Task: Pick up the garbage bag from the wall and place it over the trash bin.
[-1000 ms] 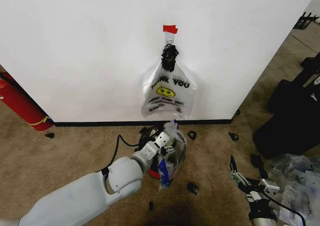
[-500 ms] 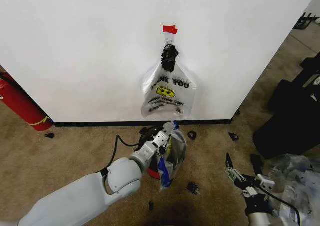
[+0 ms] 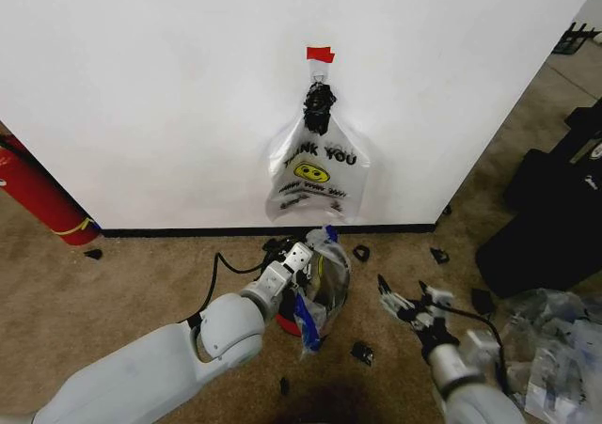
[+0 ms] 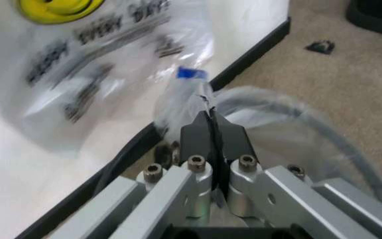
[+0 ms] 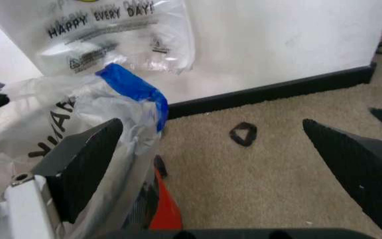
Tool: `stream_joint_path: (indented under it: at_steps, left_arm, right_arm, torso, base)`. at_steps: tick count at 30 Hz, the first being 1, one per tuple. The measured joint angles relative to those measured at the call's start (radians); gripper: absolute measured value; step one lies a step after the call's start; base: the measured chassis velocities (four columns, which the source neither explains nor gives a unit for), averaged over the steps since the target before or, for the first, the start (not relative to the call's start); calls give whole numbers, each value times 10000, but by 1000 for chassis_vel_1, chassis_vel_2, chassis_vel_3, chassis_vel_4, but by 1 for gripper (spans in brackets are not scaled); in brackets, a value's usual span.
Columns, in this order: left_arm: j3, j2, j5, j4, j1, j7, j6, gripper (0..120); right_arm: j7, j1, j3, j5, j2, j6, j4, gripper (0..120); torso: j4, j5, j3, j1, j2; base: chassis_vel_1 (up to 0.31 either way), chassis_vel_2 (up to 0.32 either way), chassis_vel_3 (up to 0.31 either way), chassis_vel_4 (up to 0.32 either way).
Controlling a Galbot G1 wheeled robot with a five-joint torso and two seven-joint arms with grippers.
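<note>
My left gripper is shut on the garbage bag, a thin see-through bag with blue strips that hangs down over the trash bin. A little of the bin's red body shows under the plastic. In the left wrist view the fingertips pinch the bag's film just before the wall. My right gripper stands open to the right of the bin, a short way from the bag. In the right wrist view its wide-spread fingers frame the bag, its blue strip and a patch of red bin.
A "THANK YOU" smiley bag hangs on the white wall from a hook with red tape. A red fire extinguisher leans at the left. Black bags and a heap of clear wrap sit at the right. Small black scraps dot the carpet.
My right arm has swung left and forward, from the lower right corner toward the bin. The left gripper has barely moved but has closed on the bag.
</note>
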Motion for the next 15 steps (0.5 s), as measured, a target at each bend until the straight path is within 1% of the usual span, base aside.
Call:
stream_joint_path:
  at_steps: [2, 3, 4, 6, 7, 8, 10, 11, 13, 15]
  left_arm:
    - [174, -88, 6, 87, -185, 12, -56, 0]
    - [295, -162, 10, 128, -320, 21, -84, 0]
    - [382, -208, 9, 136, -424, 29, -89, 0]
    - [419, -220, 12, 140, -537, 32, -88, 0]
    - [419, -220, 12, 140, -537, 32, -88, 0]
    - [416, -215, 12, 143, -560, 31, -87, 0]
    - [348, -171, -4, 161, -578, 32, -86, 0]
    - [306, -147, -10, 163, -578, 33, -86, 0]
    - [254, -100, -14, 163, -557, 40, -87, 0]
    - [244, -90, -14, 163, -545, 41, -87, 0]
  right_arm:
    - [87, 120, -50, 33, 8, -92, -30, 100]
    - [196, 236, -103, 81, 27, -209, -36, 100]
    - [350, 403, -216, 194, 34, -384, -36, 100]
    - [727, 723, -467, 529, 12, -932, -16, 100]
    - [727, 723, -467, 529, 12, -932, -16, 100]
    - [891, 826, -550, 662, 6, -1222, 12, 100]
    - [1548, 1247, -892, 1254, 16, -2252, 93, 100]
    - [1727, 1426, -1036, 1447, 50, -2472, 64, 100]
    - [1929, 1843, -1319, 1619, 191, -2707, -228, 100]
    - [1985, 1960, -1395, 1641, 261, -2737, -338, 100]
  torso:
    - [0, 1, 0, 0, 0]
    - [-10, 0, 0, 0, 0]
    - [-10, -1, 0, 0, 0]
    - [-5, 2, 0, 0, 0]
    - [-5, 2, 0, 0, 0]
    - [-3, 1, 0, 0, 0]
    - [0, -1, 0, 0, 0]
    - [-1, -1, 0, 0, 0]
    - [-1, -1, -1, 0, 0]
    - [-1, -1, -1, 0, 0]
  base:
    - [0, 0, 0, 0]
    - [0, 0, 0, 0]
    - [0, 0, 0, 0]
    - [0, 0, 0, 0]
    - [0, 0, 0, 0]
    - [0, 0, 0, 0]
    - [0, 0, 0, 0]
    - [0, 0, 0, 0]
    - [0, 0, 0, 0]
    - [0, 0, 0, 0]
